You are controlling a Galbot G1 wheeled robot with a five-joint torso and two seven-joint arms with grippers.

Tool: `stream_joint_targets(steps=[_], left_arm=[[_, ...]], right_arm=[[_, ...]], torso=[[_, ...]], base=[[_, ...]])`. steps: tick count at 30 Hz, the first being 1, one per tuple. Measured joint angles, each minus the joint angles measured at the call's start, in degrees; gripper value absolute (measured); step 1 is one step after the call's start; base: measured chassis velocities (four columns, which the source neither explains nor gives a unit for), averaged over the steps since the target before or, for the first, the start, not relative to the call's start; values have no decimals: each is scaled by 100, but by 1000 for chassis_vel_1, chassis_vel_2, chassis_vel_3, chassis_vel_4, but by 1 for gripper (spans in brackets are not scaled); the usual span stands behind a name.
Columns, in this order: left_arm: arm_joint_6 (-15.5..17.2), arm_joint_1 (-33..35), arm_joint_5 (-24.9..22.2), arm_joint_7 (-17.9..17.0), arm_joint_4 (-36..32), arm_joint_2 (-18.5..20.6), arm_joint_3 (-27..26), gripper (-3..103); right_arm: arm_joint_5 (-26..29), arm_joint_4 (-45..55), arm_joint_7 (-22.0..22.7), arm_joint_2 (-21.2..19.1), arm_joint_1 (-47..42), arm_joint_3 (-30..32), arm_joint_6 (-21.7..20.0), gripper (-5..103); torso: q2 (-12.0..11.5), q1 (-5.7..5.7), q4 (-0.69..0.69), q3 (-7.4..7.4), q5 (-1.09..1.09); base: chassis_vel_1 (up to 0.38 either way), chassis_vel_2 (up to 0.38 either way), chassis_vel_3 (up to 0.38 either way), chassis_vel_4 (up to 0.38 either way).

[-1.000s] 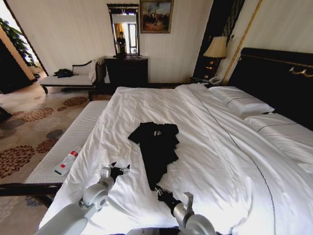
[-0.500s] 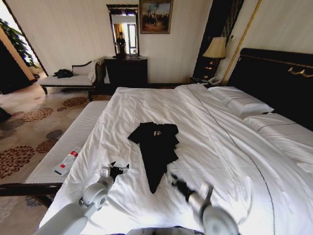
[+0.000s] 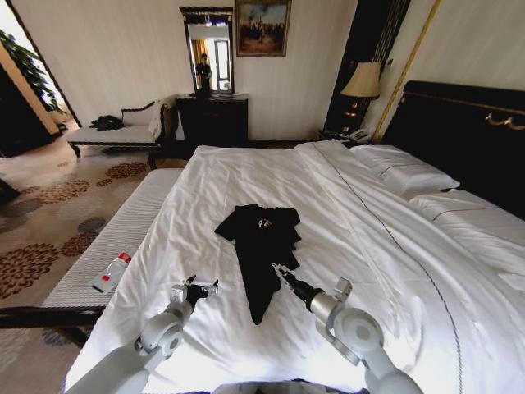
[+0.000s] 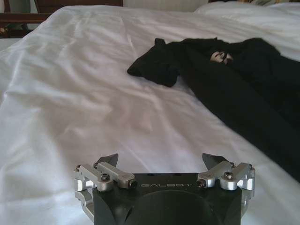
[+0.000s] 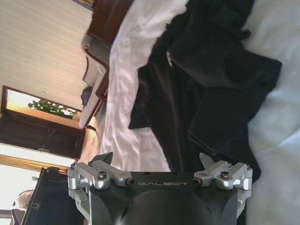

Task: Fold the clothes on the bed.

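A pale upholstered bench ran along the 9 o'clock side of the head view, with a white bottle with a red band lying on it toward 8 o'clock. At 11 o'clock a chaise held a dark heap. A dark wooden dresser stood at 12 o'clock under a tall mirror, beside a framed painting. A lamp with a cream shade glowed at 1 o'clock. A floral-patterned carpet covered the floor at 9 o'clock.

Head overlooking bed; wrists perhaps low.
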Motion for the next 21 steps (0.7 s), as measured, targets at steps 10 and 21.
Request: stream_joint_targets(steps=[10, 21], left_arm=[[-188, 121, -73, 143, -157, 227, -82, 100], [-193, -47, -142, 129, -150, 345, 12, 100]], right_arm=[[-423, -837, -259, 207, 263, -129, -4, 100], [-336, -1164, -303, 224, 503, -33, 50, 100]], torso=[[0, 0, 0, 0, 0], [0, 0, 0, 0, 0]], base=[[0, 0, 0, 0], [0, 0, 0, 0]])
